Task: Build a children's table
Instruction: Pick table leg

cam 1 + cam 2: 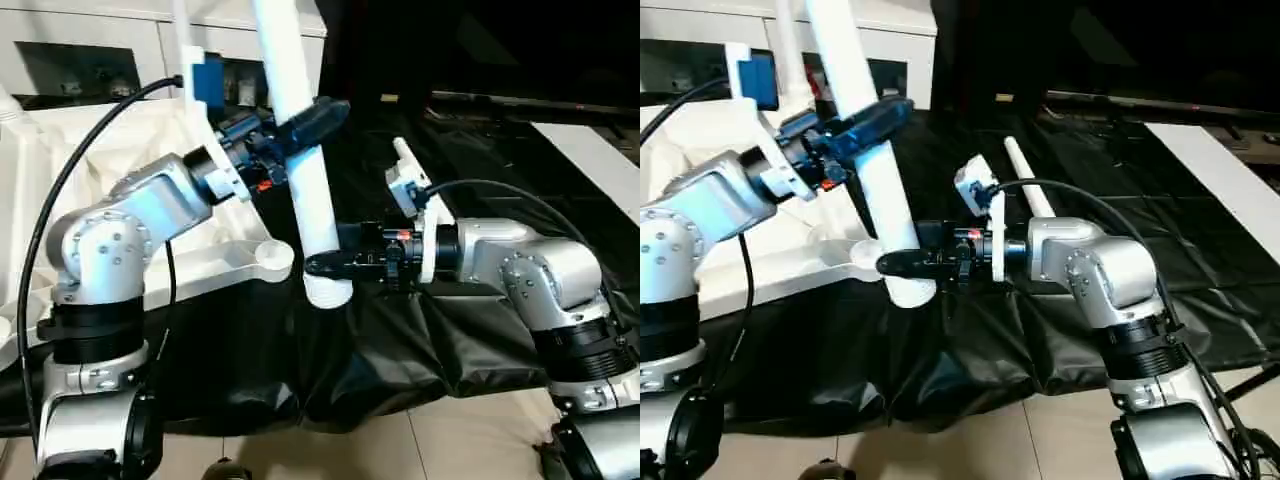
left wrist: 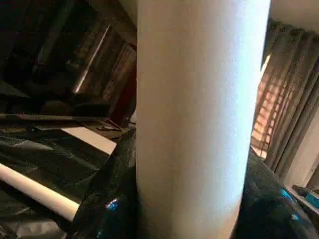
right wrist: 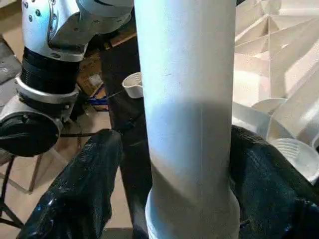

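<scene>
The long white tapered plastic tube leg (image 1: 300,130) stands tilted just beside the corner socket (image 1: 272,256) of the white ribbed tabletop, clamped high by the left end effector (image 1: 300,128). The right end effector (image 1: 322,266) brackets its flanged foot with fingers spread, apparently not gripping. The smooth tube could slip or pivot in that single grip and miss the socket, dropping onto the black-sheeted worktop (image 1: 400,340).
</scene>
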`<state>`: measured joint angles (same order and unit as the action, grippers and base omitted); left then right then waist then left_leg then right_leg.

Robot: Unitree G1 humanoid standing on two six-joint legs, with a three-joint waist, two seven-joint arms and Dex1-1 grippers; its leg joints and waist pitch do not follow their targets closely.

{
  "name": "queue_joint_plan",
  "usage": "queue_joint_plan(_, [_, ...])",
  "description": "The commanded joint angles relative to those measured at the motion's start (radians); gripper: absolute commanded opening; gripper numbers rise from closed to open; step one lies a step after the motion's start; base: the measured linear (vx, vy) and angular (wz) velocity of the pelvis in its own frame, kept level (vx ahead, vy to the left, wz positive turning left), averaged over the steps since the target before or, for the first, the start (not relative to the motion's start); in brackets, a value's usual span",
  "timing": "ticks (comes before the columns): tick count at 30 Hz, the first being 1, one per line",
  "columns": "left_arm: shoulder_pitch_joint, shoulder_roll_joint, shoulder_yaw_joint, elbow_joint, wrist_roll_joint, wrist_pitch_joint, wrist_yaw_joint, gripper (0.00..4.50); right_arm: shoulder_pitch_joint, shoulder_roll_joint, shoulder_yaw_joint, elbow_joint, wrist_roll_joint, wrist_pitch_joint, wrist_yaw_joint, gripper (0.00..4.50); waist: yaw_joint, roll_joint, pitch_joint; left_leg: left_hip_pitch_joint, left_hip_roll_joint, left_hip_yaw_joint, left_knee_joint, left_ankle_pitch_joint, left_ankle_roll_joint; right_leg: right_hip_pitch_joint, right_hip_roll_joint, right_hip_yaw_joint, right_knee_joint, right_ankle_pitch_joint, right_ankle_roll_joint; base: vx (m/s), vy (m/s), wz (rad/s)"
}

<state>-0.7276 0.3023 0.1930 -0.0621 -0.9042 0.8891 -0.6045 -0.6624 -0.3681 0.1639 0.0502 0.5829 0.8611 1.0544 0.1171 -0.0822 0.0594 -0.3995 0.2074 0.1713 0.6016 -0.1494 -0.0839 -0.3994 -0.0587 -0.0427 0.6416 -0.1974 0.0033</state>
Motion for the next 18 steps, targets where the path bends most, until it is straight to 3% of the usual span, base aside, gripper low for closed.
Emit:
queue_joint_plan(1, [-0.015, 0.013, -0.039, -0.021, 0.025, -0.001, -0.014, 1.8, -0.019, -0.015, 0.007, -0.027, -0.024, -0.036, 0.008, 3.47, 0.003, 0.018, -0.072, 0.031, 0.019, -0.003, -0.07, -0.197, -0.07, 0.043, -0.064, 0.034, -0.074, -0.141, -0.152, 0.0, 0.0, 0.0])
queue_joint_plan(5, [-0.018, 0.029, -0.063, -0.026, 0.042, 0.0, -0.042, 1.8, -0.027, -0.01, 0.02, -0.004, -0.056, -0.062, -0.004, 3.47, 0.002, 0.021, -0.072, 0.032, 0.019, -0.003, -0.071, -0.2, -0.075, 0.043, -0.064, 0.035, -0.074, -0.15, -0.145, 0.0, 0.0, 0.0])
queue_joint_plan(18, [-0.04, 0.061, -0.137, -0.03, 0.073, -0.025, -0.134, 1.8, -0.054, -0.02, 0.071, 0.076, -0.094, -0.073, 0.036, 3.47, 0.0, 0.027, -0.074, 0.032, 0.017, -0.004, -0.07, -0.205, -0.079, 0.047, -0.062, 0.033, -0.069, -0.101, -0.173, 0.0, 0.0, 0.0])
